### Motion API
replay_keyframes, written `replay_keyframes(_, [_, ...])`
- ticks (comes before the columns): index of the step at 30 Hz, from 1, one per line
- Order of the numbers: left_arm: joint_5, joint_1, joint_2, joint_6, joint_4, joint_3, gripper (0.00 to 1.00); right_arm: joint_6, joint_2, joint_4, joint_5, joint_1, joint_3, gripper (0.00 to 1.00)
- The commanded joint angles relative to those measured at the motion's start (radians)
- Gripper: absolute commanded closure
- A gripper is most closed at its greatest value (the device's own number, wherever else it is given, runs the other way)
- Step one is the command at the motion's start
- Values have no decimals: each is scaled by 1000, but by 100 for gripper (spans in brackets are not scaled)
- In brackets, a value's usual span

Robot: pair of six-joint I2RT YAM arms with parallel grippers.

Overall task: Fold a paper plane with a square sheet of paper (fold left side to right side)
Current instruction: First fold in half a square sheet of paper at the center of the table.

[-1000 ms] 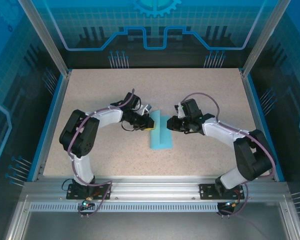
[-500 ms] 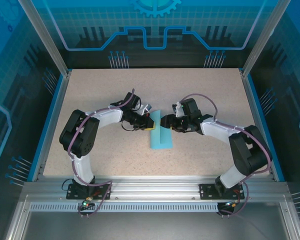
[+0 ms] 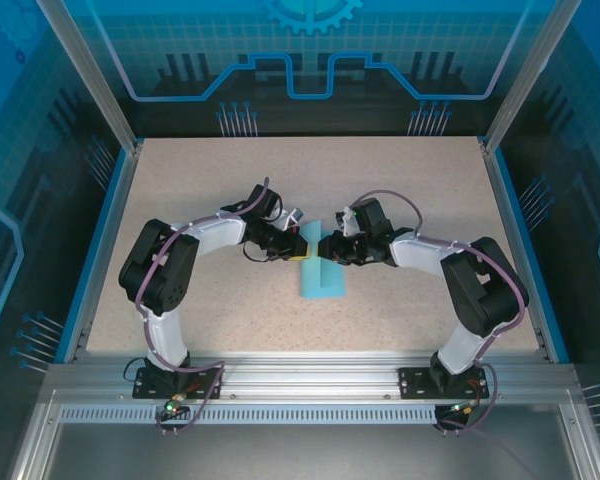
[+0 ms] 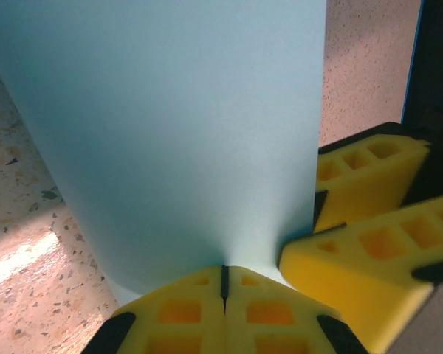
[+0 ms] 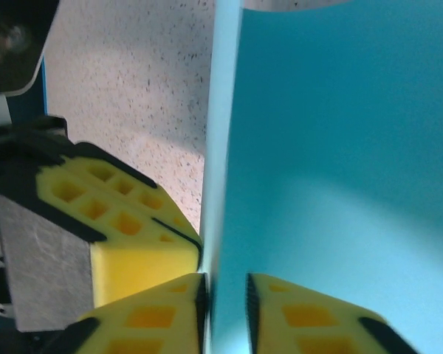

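The square sheet of paper is light blue and lies mid-table, one part flat and one part raised upright. My left gripper is shut on the raised sheet's edge; in the left wrist view its yellow pads meet on the paper. My right gripper faces it from the right, almost touching it. In the right wrist view its jaws stand a narrow gap apart with the paper's raised edge between them. The other arm's yellow fingers show close alongside.
The speckled beige table has a blue raised rim at left and right. A metal rail runs along the near edge by the arm bases. Transparent blue walls enclose the back and sides.
My right gripper has moved left up to the raised paper edge; its jaws widened, then narrowed around that edge. The left gripper has stayed in place, shut on the paper.
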Motion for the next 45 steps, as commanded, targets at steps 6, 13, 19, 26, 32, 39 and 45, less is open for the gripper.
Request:
replay_keyframes(6, [-53, -7, -28, 18, -49, 16, 86, -66, 7, -108, 54, 10, 45, 94])
replay_keyframes(13, [-96, -8, -44, 12, -57, 10, 65, -130, 12, -235, 164, 10, 83, 93])
replay_keyframes(19, [-113, -9, -25, 6, -74, 16, 52, -153, 33, -293, 228, 9, 111, 92])
replay_keyframes(26, [-124, -21, 13, -10, -87, 38, 45, -155, 56, -315, 260, 10, 115, 92])
replay_keyframes(32, [-132, -40, 49, -15, -104, 67, 45, -154, 69, -317, 280, 10, 113, 92])
replay_keyframes(39, [-152, -57, 88, -15, -137, 101, 45, -153, 77, -325, 299, 10, 111, 91])
replay_keyframes(45, [-162, -69, 122, -18, -160, 128, 47, -153, 82, -324, 305, 10, 108, 90])
